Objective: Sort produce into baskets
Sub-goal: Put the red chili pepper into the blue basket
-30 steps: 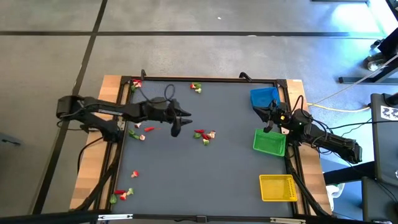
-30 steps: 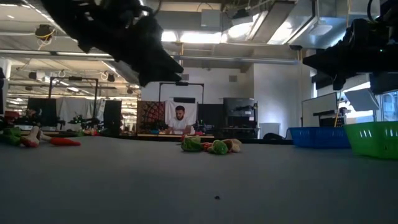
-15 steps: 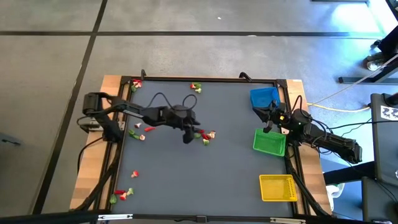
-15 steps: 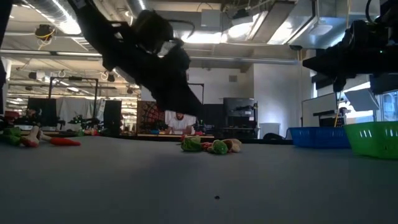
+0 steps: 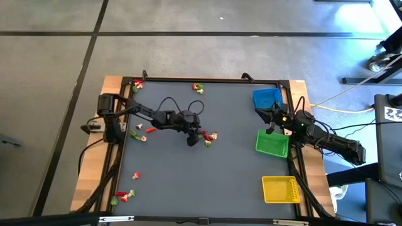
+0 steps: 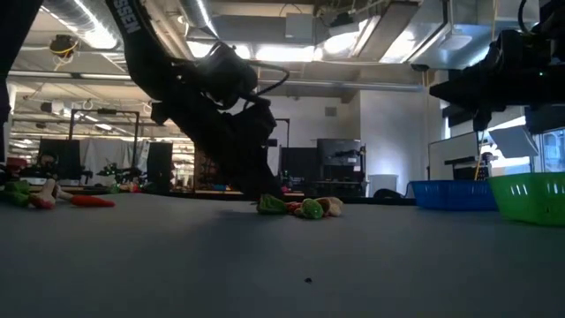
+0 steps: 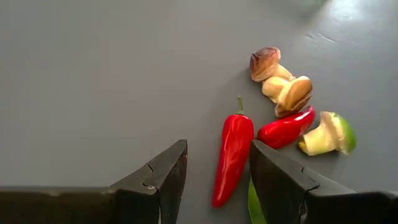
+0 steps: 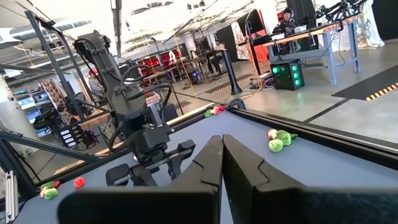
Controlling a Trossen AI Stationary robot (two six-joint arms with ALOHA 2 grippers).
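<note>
The left claw [image 7: 214, 177] is open, holding nothing, low over the middle of the surface [image 5: 207, 182]. A red pepper [image 7: 232, 158] lies just ahead, its tail end between the fingers. Its long side runs from 12 to 6 o'clock in the wrist view. The left arm is nearer. It reaches out, tipped down. The right claw [image 8: 222, 163] is shut, up by the blue basket [image 5: 266, 98].

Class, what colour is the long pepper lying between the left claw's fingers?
Red pepper, with a green stem; the left wrist view shows it best.

Left gripper [image 7: 217, 168] reaches low over the table centre, fingers apart; right gripper [image 5: 271, 119] waits closed, raised.
</note>
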